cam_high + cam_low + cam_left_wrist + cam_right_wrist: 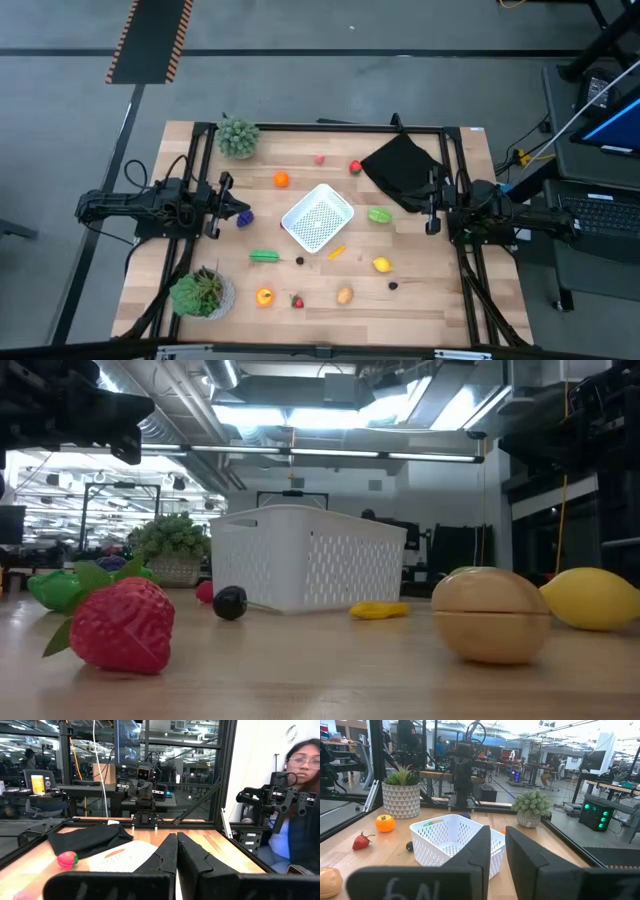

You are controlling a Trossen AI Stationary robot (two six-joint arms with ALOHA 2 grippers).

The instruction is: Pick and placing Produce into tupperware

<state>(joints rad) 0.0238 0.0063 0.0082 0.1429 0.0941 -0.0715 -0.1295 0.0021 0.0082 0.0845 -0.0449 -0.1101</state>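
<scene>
Nothing has gone in yet, by the look of it: the white tupperware (318,217) sits empty at the middle of the table, with the produce scattered around it, such as the orange (281,179) to its far left, the lemon (381,264) to its near right and the strawberry (297,301) near the front edge. The left gripper (240,212) waits at the left side with its fingers pressed together, holding nothing. The right gripper (432,212) waits at the right beside the black cloth (400,170), its fingers slightly apart and empty, so all picking is left to do.

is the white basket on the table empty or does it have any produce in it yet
Empty. From above, the white basket shows only its bare dotted bottom, and the fruit and vegetables lie scattered on the table around it.
</scene>
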